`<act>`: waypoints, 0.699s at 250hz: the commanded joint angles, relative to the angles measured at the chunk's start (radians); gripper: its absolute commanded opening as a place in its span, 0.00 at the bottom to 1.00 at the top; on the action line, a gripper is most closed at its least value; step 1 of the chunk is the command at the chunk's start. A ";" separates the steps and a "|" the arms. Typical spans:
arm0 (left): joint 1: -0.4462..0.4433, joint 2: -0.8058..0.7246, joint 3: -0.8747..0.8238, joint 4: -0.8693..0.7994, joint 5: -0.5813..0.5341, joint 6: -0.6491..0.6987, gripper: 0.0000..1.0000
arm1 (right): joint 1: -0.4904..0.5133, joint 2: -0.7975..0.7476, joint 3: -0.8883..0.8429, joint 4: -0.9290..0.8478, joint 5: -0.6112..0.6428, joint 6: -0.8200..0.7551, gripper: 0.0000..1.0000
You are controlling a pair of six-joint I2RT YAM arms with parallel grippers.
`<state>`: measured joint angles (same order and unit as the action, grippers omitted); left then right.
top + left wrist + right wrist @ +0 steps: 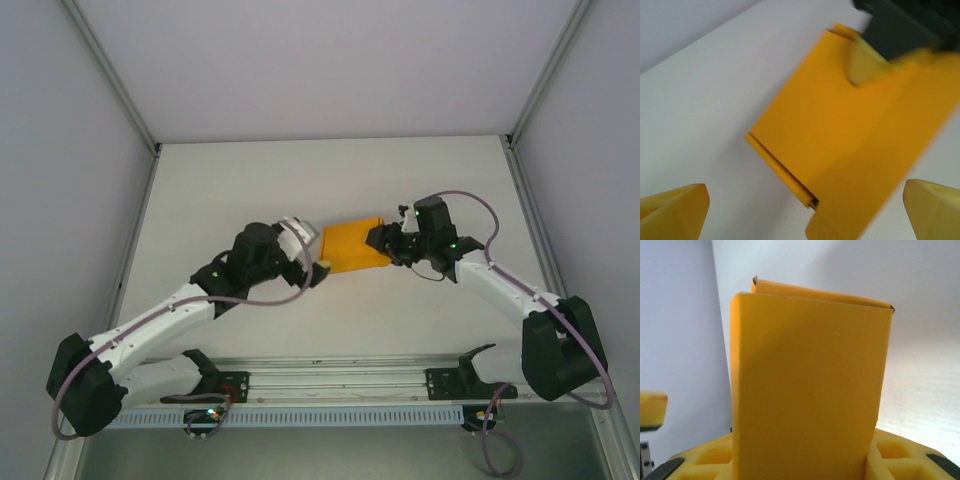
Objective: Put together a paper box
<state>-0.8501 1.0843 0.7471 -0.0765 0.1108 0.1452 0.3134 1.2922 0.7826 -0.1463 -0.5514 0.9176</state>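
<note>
Against right pincer (381, 239), paper box (350, 246) appears plain.

No readable text, labels or numbers anywhere.

White table (250, 180) enclosed by pale grey walls (330, 60).

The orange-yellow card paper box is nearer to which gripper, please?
Right. The right gripper is shut on the right edge of the orange-yellow card paper box; the left gripper is open at its left corner.
</note>
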 commanded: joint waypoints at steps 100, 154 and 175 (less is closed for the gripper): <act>-0.235 0.190 0.065 0.017 -0.266 0.558 1.00 | -0.067 0.002 0.035 -0.199 -0.278 0.260 0.29; -0.235 0.204 0.033 0.149 -0.377 0.577 0.99 | -0.066 0.021 0.039 -0.162 -0.359 0.332 0.31; -0.235 0.201 0.041 0.118 -0.375 0.579 0.99 | -0.068 0.016 0.029 -0.142 -0.361 0.363 0.31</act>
<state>-1.0794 1.2831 0.7940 0.0071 -0.2050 0.6857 0.2512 1.3037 0.8001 -0.3168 -0.8391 1.2091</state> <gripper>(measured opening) 0.986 0.414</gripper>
